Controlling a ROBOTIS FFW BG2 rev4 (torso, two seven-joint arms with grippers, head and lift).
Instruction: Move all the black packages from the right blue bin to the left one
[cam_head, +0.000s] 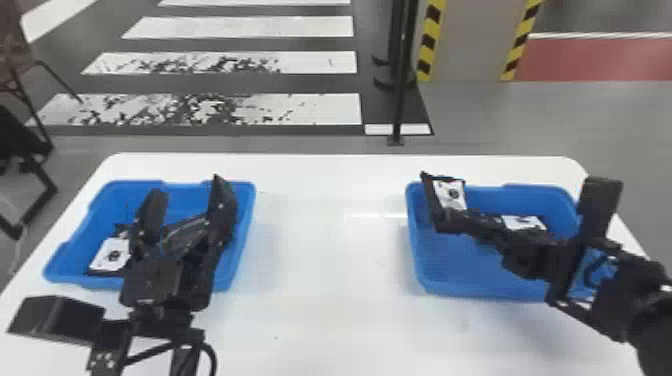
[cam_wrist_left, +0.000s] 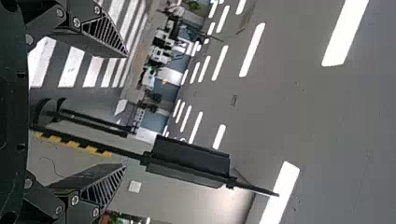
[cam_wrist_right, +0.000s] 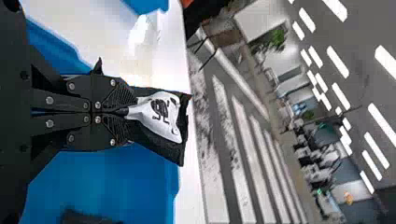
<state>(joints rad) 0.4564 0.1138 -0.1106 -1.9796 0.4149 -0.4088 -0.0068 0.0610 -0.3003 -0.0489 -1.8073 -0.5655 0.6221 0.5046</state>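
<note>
Package (cam_head: 449, 194) is pinched in the nearly closed right end effector (cam_head: 450, 221).

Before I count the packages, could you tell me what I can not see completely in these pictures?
- Right wrist view: the gripped end of the held package, hidden between the right pincer's fingers.
- Right wrist view: a dark thing, cut off by the edge.
- Head view: the near side of the package in the right bin, behind the right pincer.
- Head view: part of the left bin, behind the left pincer.
</note>
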